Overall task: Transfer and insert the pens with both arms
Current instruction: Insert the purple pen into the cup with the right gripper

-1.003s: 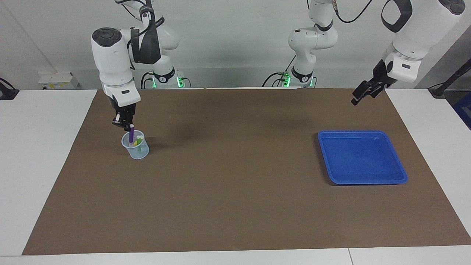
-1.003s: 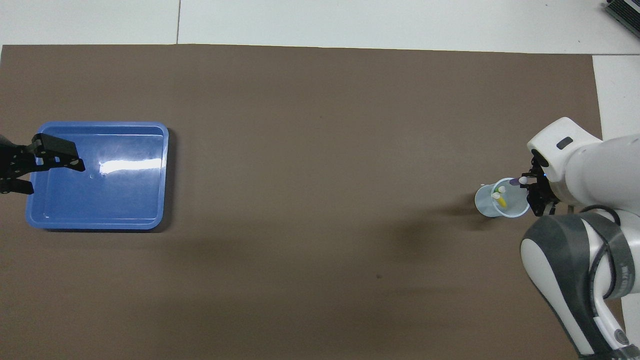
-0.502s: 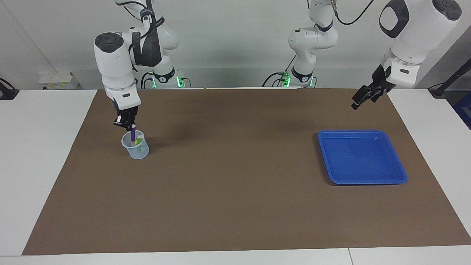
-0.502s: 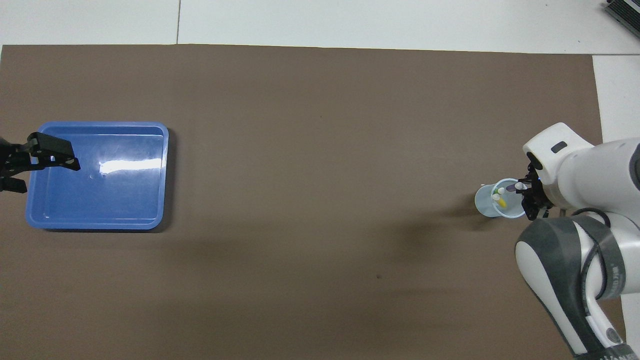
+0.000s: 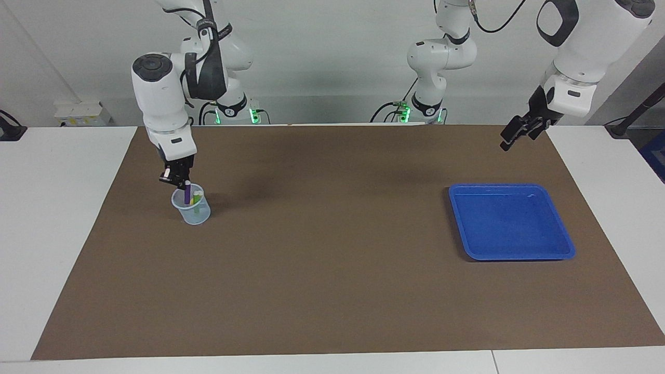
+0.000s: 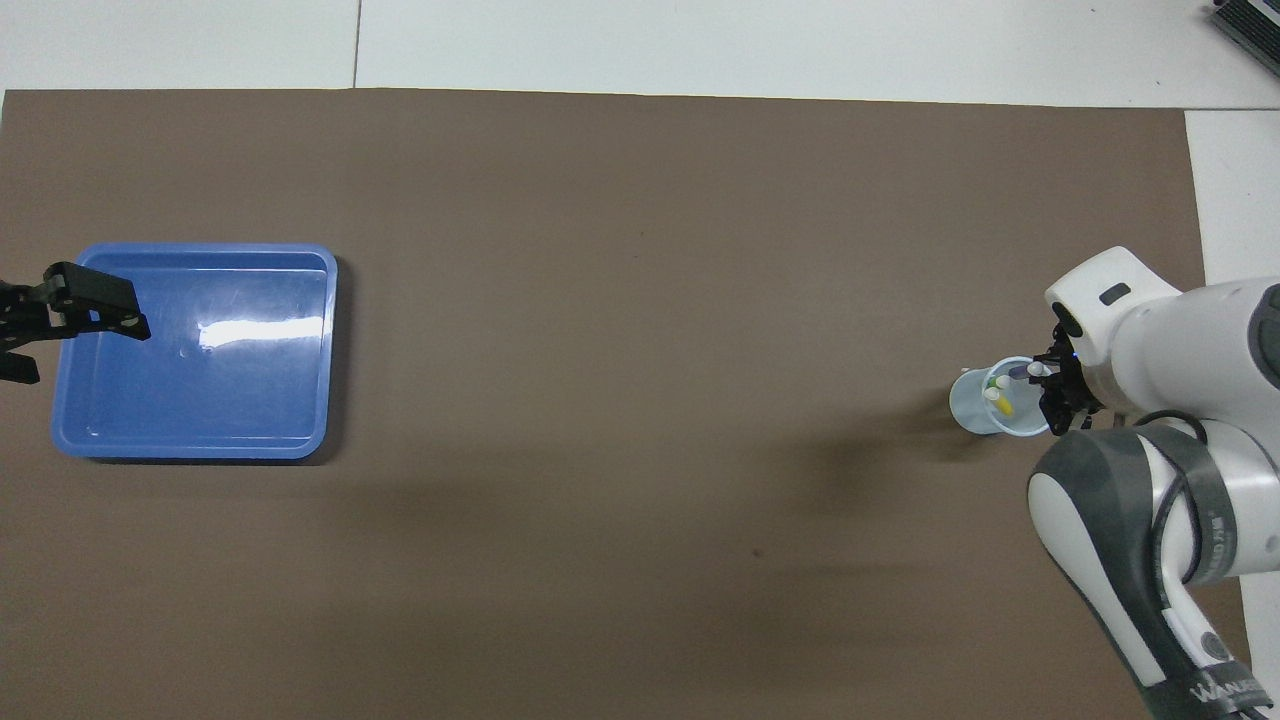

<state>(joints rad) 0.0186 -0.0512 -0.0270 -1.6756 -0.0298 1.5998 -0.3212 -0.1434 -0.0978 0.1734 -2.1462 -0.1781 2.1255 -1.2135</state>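
Brown tabletop (image 5: 332, 291): my right hand (image 5: 180, 181), pinched on the purple pen (image 5: 187, 195), hangs over the clear cup (image 5: 192, 210); my left hand (image 5: 511, 137), spread open, waits over the blue tray (image 5: 511, 249).

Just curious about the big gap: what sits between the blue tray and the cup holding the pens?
Nothing: between the blue tray and the cup only bare brown mat shows, in both views.

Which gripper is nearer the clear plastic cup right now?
Right. The right gripper hangs just over the clear plastic cup, shut on the purple pen; the left gripper waits, open, at the blue tray's end.
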